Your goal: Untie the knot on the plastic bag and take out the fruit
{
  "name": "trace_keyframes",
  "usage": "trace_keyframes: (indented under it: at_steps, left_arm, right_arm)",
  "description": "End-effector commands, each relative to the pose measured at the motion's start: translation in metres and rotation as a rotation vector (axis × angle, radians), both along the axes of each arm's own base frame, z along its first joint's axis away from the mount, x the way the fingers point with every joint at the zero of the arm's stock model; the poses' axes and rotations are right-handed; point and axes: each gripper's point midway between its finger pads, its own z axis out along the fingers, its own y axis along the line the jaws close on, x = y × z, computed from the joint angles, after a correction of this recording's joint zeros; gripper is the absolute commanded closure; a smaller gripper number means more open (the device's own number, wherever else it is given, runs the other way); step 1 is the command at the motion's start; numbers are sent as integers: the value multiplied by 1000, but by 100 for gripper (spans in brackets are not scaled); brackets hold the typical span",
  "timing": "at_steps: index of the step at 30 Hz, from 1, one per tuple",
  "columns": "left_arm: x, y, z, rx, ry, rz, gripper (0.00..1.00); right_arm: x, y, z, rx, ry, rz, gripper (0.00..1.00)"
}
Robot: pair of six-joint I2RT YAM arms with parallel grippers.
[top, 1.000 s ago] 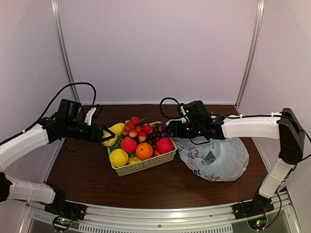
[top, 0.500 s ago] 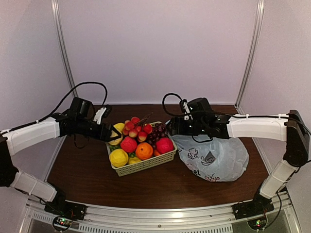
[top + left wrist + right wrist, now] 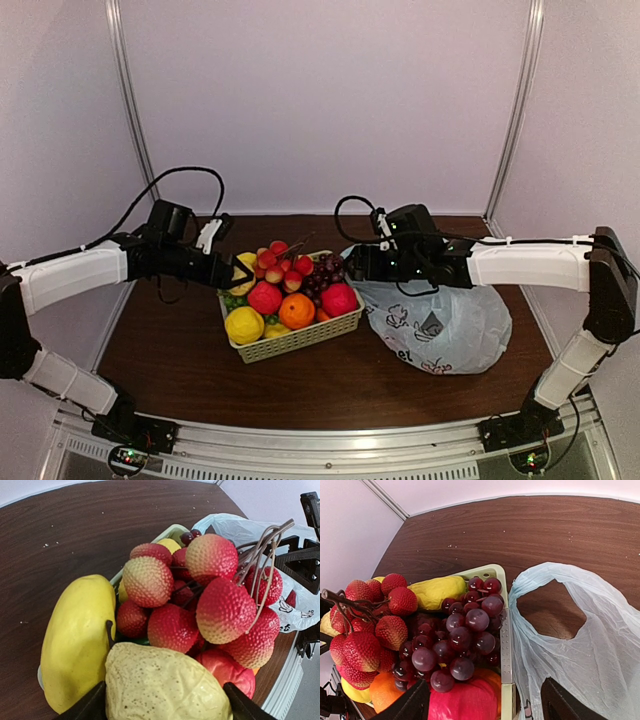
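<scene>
My left gripper (image 3: 238, 276) is at the back left corner of the pale green basket (image 3: 300, 346), opening around a lumpy yellow lemon-like fruit (image 3: 165, 685) that fills the gap between its fingers (image 3: 90, 706). Beside it lies a large smooth yellow fruit (image 3: 75, 640), with red lychees (image 3: 210, 580) behind. My right gripper (image 3: 352, 264) hovers open over the basket's right rim (image 3: 505, 630) and the purple grapes (image 3: 465, 635), holding nothing. The pale blue plastic bag (image 3: 440, 325) lies right of the basket, its handle (image 3: 560, 610) a loose open loop. No knot shows.
The basket is heaped with fruit: an orange (image 3: 297, 311), red pieces (image 3: 339, 299) and a yellow one (image 3: 244, 325). White walls and metal posts (image 3: 130, 100) close in the brown table (image 3: 170, 350). A metal rail runs along the near edge.
My left gripper has moved right to the basket's corner with the lemon-like fruit. My right gripper has stayed over the basket's right rim.
</scene>
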Motion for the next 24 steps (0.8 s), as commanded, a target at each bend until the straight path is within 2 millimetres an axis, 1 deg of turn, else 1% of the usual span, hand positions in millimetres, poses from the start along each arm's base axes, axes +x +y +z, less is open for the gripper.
trace_keyframes:
  at_steps: [1,7,16,19,21,23,24]
  left_arm:
    - [13,-8,21,-24,-83,-14,20]
    - [13,-8,17,-21,-73,-11,12]
    - [9,-1,26,-16,-96,15,10]
    - [8,4,38,-27,-126,49,10]
    - [3,8,52,-48,-158,64,10]
    - [-1,15,60,-52,-173,98,9]
    - [-2,21,60,-41,-169,130,9]
  right_arm:
    - [0,-3,2,0,-12,-4,22]
    - [-1,-4,3,0,-14,-2,23]
    - [-1,-2,4,9,-16,5,23]
    - [-2,-1,8,12,-25,14,23]
    - [-2,-2,9,7,-31,18,23]
    - [-2,-3,13,5,-41,19,22]
    - [-2,-3,15,3,-45,21,22]
